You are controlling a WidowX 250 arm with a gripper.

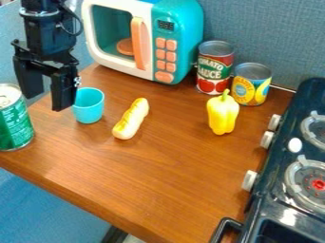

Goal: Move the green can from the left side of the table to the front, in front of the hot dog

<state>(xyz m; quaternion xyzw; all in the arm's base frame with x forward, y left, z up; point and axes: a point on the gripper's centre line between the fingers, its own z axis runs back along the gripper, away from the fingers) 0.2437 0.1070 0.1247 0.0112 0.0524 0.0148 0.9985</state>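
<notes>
Camera view shows the gripper (46, 101) empty, fingers spread wide, seemingly just beside the turquoise cup (89, 108) (depth is hard to judge), where a low sideways drift could tip it toward the toy hot dog (132, 118).

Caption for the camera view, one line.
Open black gripper above a wooden table, near a turquoise cup, hot dog toy and yellow pepper.

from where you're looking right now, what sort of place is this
It looks like a play kitchen set up on a wooden tabletop, probably in an office or lab: there is a toy microwave, a small stove with burners and knobs, and a grey-blue fabric partition behind.
</notes>
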